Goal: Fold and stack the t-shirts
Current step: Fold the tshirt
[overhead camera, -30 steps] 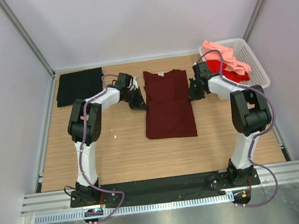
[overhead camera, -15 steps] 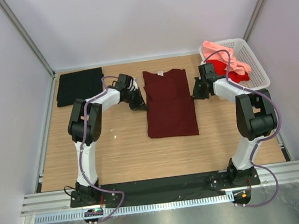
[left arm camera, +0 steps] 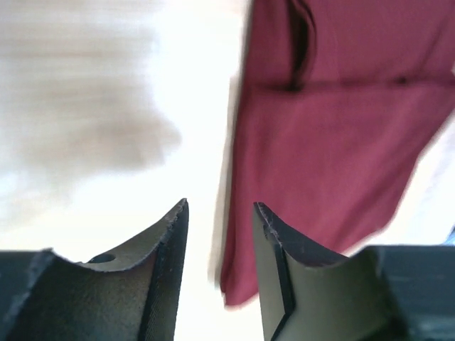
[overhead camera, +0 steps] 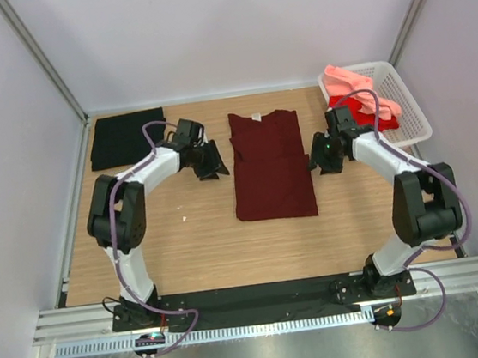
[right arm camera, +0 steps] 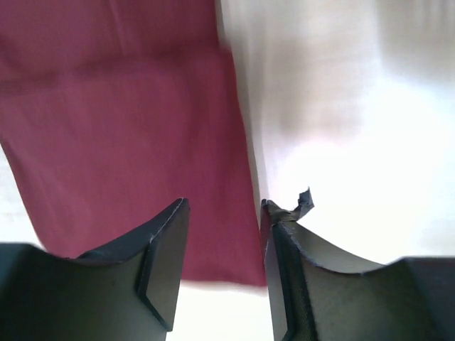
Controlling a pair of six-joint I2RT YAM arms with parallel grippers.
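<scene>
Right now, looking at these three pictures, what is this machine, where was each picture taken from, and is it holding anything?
It is two robot arms bolted to a wooden table. The wide picture looks down from above and behind them. The two close-ups come from a camera on each wrist, looking past that arm's own fingers. A dark maroon shirt lies flat in the middle, with the left hand and the right hand on either side of it. A black shirt lies at the far left. A white basket at the far right holds a pink shirt and a red shirt. Both hands are open, holding nothing.

Wrist views blurred, table glare-washed; overhead sharp, evenly lit.
</scene>
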